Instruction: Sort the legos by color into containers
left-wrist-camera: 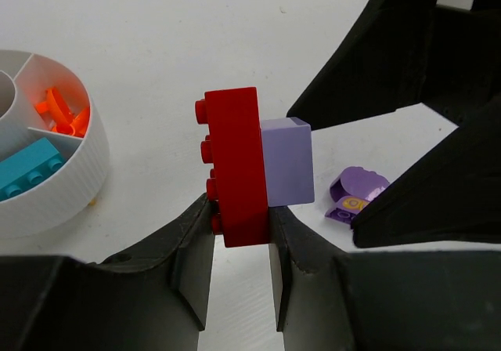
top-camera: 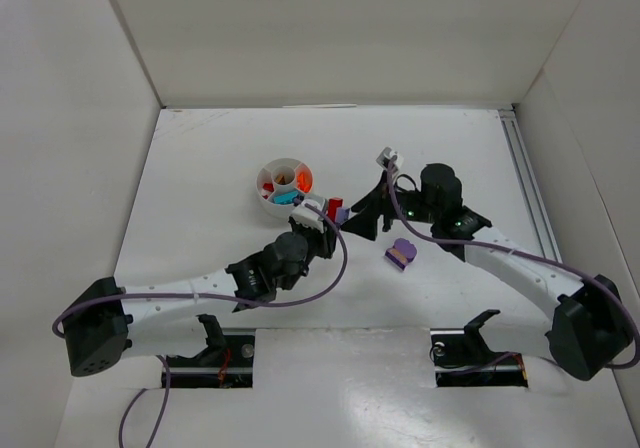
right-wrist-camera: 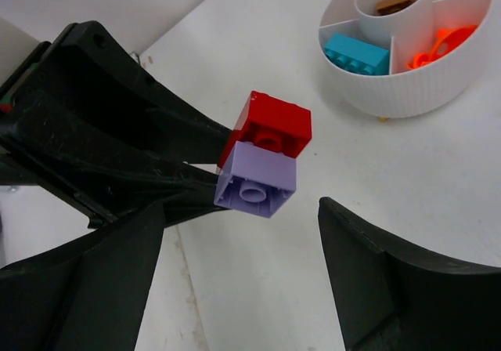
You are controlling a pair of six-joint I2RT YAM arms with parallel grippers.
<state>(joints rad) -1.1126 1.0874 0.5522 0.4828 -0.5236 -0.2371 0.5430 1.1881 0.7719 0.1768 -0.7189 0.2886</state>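
Left gripper (left-wrist-camera: 240, 227) on red brick (left-wrist-camera: 233, 163) — dish (left-wrist-camera: 72, 188) half out of frame

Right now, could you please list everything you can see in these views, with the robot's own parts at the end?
Divided dish: one, white, on the table.
Teal brick: one, teal, in a dish wedge.
Orange pieces: a few, orange, in the neighbouring wedge.
Tan piece: one, tan, in the dish's centre cup.
Red pieces: count unclear, red, in the dish's left side.
Red brick: one, red, held in the left gripper.
Lavender brick: one, lavender, stuck to the red brick.
Rounded purple piece: one, purple, loose on the table.
Left gripper: one, black, shut on the red brick.
Right gripper: one, black, open, facing the lavender brick.
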